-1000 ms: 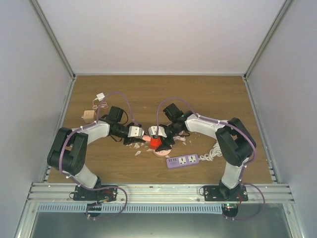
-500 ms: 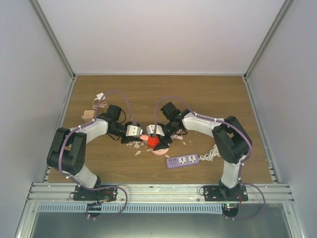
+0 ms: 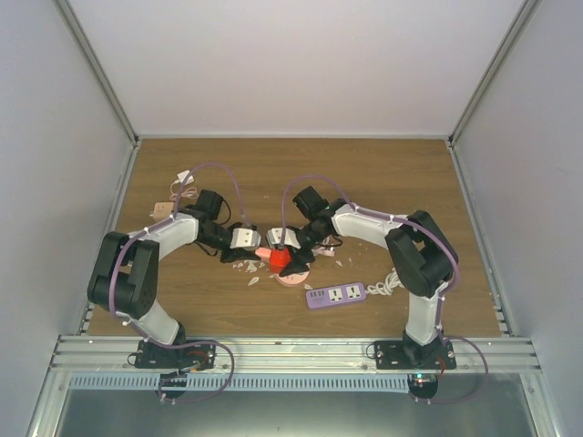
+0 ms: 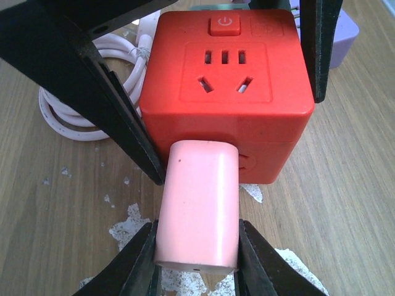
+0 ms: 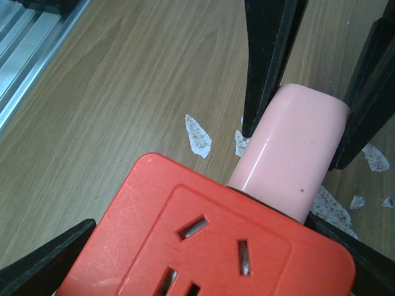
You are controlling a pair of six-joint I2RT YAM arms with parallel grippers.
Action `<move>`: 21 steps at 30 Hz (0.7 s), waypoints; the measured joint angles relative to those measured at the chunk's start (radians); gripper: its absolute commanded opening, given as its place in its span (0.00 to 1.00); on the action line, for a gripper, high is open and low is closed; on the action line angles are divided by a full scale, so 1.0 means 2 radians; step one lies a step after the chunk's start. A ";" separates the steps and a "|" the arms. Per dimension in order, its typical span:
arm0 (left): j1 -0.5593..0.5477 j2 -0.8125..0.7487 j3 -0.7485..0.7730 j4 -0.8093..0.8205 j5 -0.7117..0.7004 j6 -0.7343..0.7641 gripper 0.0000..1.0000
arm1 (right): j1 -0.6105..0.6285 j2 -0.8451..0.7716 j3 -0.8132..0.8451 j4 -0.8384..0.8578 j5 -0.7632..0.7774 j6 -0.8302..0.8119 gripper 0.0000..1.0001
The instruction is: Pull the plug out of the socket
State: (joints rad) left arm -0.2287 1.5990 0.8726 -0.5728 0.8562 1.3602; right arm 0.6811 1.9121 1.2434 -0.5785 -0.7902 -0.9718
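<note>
The socket [image 4: 225,86] is a red cube, and a pink plug [image 4: 199,203] stands against its side face with no prongs showing. My left gripper [image 4: 196,265] is shut on the plug's free end, one finger on each side. My right gripper [image 5: 203,265] is shut on the socket [image 5: 210,246]; its black fingers [image 4: 92,80] flank the cube. From above, the socket [image 3: 278,259] and plug [image 3: 263,252] sit mid-table between the left gripper [image 3: 253,248] and the right gripper [image 3: 286,253]. The right wrist view shows the plug [image 5: 290,154] clamped by the left fingers [image 5: 265,61].
A purple power strip [image 3: 336,294] with a coiled white cable [image 3: 392,280] lies near the right arm. A pink disc [image 3: 293,276] and white scraps [image 3: 252,279] lie under the grippers. A small tan block [image 3: 164,211] and a white adapter [image 3: 185,176] sit at the far left.
Both grippers, with the socket and plug between them, have drifted slightly left and away. Both grips look unchanged.
</note>
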 measured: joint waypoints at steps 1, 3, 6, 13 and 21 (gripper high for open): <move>0.003 0.005 0.002 -0.002 0.005 0.002 0.07 | 0.000 0.001 0.001 0.001 0.001 0.002 0.26; 0.008 0.013 0.004 -0.006 0.016 0.006 0.07 | 0.002 0.001 0.001 0.003 0.003 0.008 0.40; 0.007 0.013 0.003 -0.002 0.021 -0.005 0.06 | 0.002 0.000 0.001 0.007 0.005 0.019 0.64; -0.015 -0.003 -0.020 0.056 0.007 -0.089 0.06 | 0.002 -0.020 -0.011 0.014 0.032 0.058 0.87; -0.020 -0.004 -0.027 0.068 0.001 -0.155 0.05 | -0.004 -0.080 -0.056 0.066 0.078 0.115 0.92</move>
State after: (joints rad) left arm -0.2691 1.5906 0.8196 -0.4362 0.8577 1.0496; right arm 0.6727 1.7531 1.1316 -0.4469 -0.6334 -0.7425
